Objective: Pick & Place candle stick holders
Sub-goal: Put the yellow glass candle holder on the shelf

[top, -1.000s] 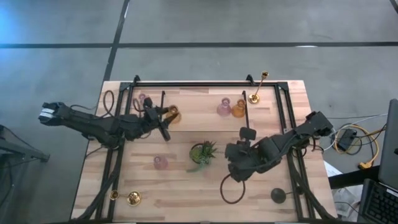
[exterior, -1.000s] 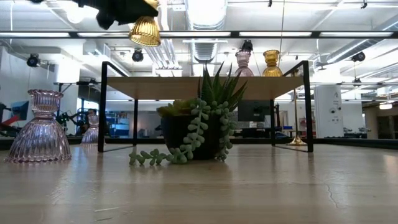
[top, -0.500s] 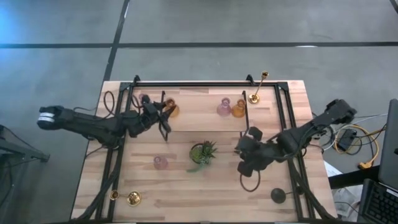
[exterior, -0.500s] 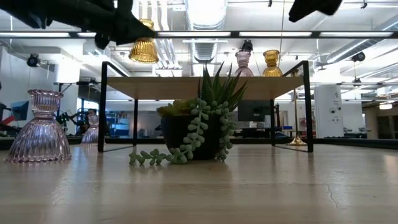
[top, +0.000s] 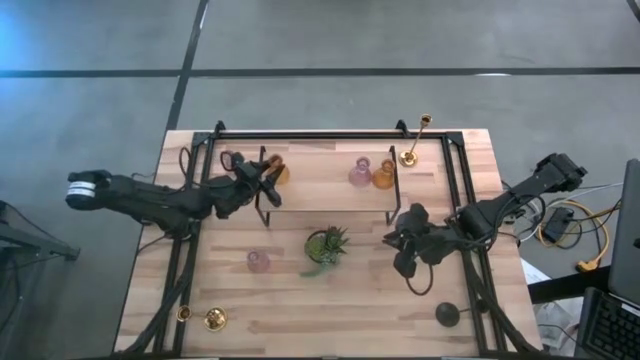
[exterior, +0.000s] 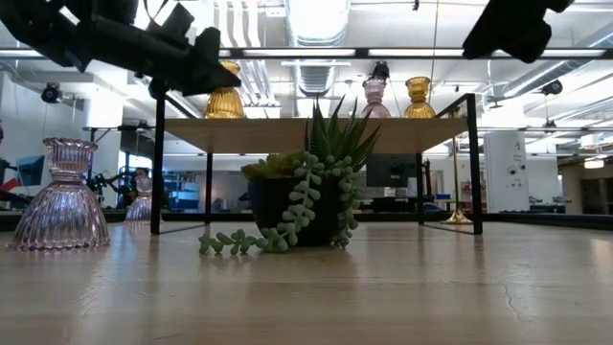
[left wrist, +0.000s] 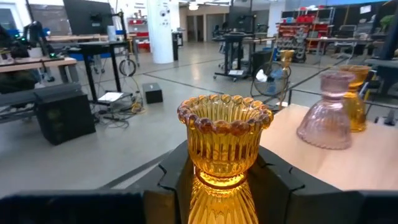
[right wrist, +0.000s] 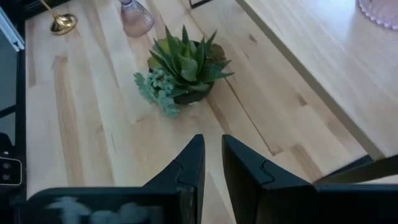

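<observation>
Counting two amber holders (top: 277, 173), three pink holders (top: 258, 261), one plant (top: 326, 245).

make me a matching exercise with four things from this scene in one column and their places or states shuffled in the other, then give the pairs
1. amber holder
2. green plant
3. right gripper
4. pink holder

A. in a dark pot on the table, in front of the shelf
B. nearly closed, holding nothing
C. held by the left gripper at the shelf's left end
D. standing on the table, left of the plant

Pairs: 1-C, 2-A, 3-B, 4-D
</observation>
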`<state>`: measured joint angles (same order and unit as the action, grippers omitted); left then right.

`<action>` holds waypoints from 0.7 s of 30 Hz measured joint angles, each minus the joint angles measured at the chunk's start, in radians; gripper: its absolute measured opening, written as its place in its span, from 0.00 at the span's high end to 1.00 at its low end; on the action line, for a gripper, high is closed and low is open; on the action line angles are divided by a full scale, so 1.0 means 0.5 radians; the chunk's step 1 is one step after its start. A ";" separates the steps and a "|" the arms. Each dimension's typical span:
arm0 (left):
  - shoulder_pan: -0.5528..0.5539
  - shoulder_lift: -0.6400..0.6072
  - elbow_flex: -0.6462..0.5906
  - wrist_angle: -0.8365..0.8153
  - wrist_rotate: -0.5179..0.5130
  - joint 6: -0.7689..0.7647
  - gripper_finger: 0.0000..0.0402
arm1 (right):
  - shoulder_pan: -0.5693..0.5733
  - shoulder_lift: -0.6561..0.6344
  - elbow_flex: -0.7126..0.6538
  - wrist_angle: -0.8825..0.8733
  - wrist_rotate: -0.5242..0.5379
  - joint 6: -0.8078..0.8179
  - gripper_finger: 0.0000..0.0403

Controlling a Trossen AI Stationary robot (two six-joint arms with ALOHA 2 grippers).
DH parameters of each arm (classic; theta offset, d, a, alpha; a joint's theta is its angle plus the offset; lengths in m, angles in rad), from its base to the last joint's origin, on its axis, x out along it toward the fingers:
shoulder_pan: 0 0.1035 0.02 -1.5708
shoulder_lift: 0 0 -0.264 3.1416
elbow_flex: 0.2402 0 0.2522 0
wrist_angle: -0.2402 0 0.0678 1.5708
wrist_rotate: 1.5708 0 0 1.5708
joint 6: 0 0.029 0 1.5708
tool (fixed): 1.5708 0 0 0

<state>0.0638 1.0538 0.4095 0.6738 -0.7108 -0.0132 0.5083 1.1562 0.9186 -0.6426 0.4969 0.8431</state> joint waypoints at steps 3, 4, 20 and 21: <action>0.026 0.037 0.000 0.024 0.002 -0.017 0.69 | 0.000 0.000 -0.017 0.005 -0.002 0.015 0.88; 0.031 0.046 0.000 0.024 0.002 -0.027 0.69 | 0.000 0.003 -0.017 0.004 -0.002 0.013 0.88; 0.035 0.064 -0.166 0.224 -0.031 -0.128 0.69 | 0.000 0.009 -0.028 0.013 -0.003 -0.016 0.89; 0.035 0.064 -0.166 0.225 -0.031 -0.127 0.69 | 0.000 0.009 -0.028 0.013 -0.003 -0.016 0.89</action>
<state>0.0814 1.0859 0.3264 0.7864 -0.7265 -0.0765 0.5083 1.1606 0.9047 -0.6361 0.4952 0.8349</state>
